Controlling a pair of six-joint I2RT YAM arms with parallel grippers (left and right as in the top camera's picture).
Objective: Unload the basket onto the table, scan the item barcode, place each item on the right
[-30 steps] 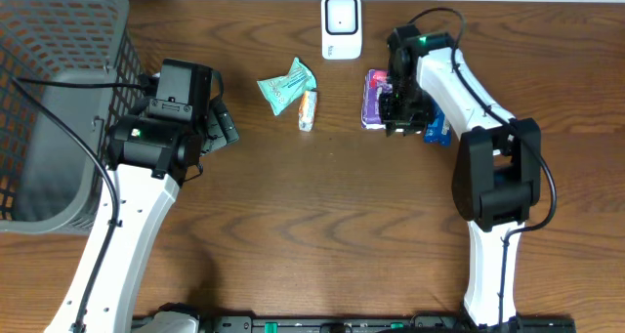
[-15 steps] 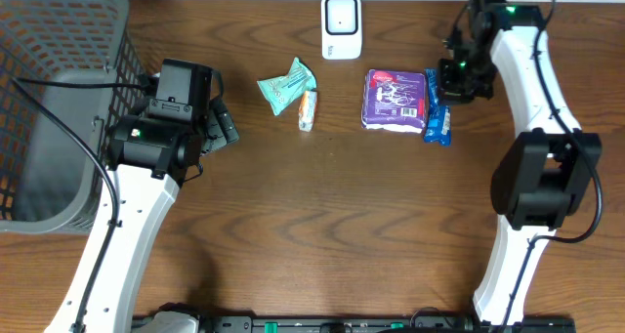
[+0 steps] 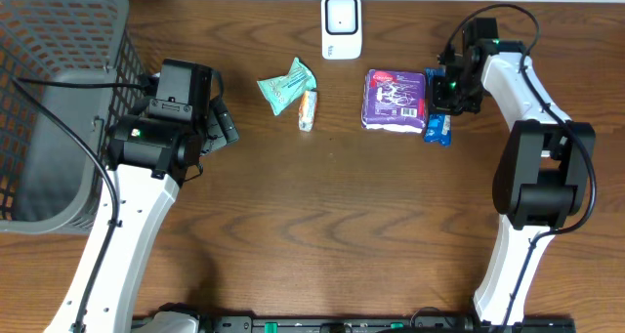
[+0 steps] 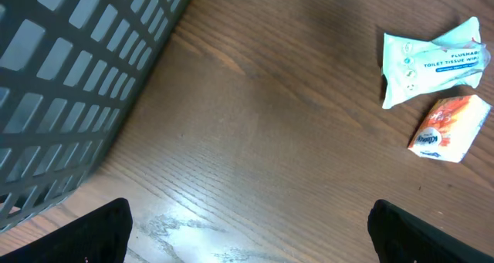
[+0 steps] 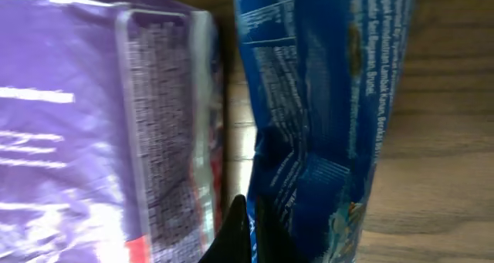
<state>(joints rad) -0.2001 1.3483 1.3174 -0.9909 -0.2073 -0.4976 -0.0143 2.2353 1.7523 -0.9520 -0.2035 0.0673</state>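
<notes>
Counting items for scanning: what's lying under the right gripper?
A blue packet, beside the purple pack. The right gripper covers part of the packet's upper end from overhead; its underside is hidden.

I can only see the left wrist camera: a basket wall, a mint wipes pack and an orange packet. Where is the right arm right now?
Observer: On the right side of the table, over a blue packet that lies beside a purple pack.
Operator: Has it grabbed the blue one?
Observer: The right fingers are shut at the wrapper's crumpled edge. I cannot tell whether they pinch it.
Operator: And where is the scanner?
Observer: A white device, likely the scanner, sits at the table's back edge, apart from the purple pack.
</notes>
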